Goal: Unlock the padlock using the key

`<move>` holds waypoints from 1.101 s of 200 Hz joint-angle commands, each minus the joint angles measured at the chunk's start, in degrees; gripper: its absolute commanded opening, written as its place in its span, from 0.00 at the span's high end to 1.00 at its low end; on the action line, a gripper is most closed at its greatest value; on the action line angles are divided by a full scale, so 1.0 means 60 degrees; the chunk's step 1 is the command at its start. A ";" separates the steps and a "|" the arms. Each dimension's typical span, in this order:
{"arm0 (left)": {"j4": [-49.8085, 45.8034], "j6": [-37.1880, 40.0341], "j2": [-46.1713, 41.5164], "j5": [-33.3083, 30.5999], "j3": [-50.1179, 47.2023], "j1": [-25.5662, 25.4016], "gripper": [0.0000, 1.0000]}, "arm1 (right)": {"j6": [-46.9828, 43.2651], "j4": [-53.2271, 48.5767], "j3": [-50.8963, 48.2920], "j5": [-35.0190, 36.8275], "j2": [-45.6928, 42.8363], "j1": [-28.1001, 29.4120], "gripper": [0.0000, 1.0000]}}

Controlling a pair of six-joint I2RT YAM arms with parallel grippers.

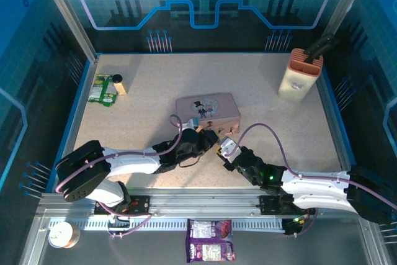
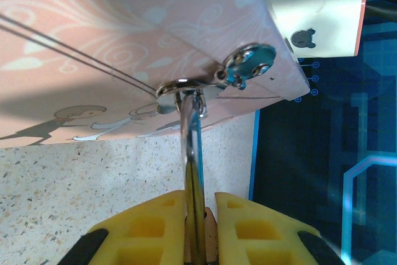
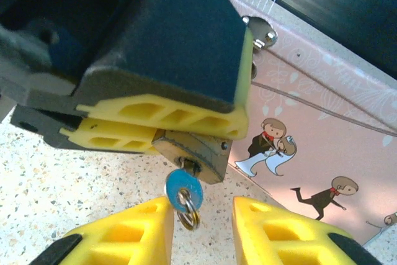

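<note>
Where right jaws gape, key (image 3: 182, 187) (in padlock (image 3: 191, 152))

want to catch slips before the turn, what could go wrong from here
1. The key sits in the padlock, off centre in the open right claw, ring dangling; closing may pinch the ring rather than the head and slip.
2. The left claw pinches the padlock by its body alone; turning could twist it loose.
3. The shackle hangs in the tin's hasp, so a tug may drag the tin.
</note>
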 commanded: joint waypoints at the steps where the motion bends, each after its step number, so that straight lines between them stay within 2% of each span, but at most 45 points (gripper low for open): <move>1: 0.1020 0.0125 -0.0408 0.0035 -0.0019 -0.0027 1.00 | -0.0304 0.0889 -0.0111 0.0313 0.0063 -0.0052 0.69; 75: 0.1080 0.0107 -0.0320 0.0046 -0.0093 -0.0011 1.00 | -0.0543 0.1646 -0.0068 0.0299 0.0478 0.0046 0.72; 151: 0.1134 0.0103 -0.0233 0.0090 -0.0034 -0.0011 1.00 | 0.0064 0.1563 -0.0100 0.0243 0.0630 0.0052 0.85; 186: 0.1231 0.0077 -0.0163 0.0091 -0.0059 -0.0011 1.00 | 0.0976 0.1372 0.0055 0.0171 0.0616 0.0038 0.91; 220: 0.1292 0.0058 -0.0070 0.0090 -0.0077 -0.0011 1.00 | 0.2908 0.0928 0.0233 -0.0284 0.0427 -0.0150 0.95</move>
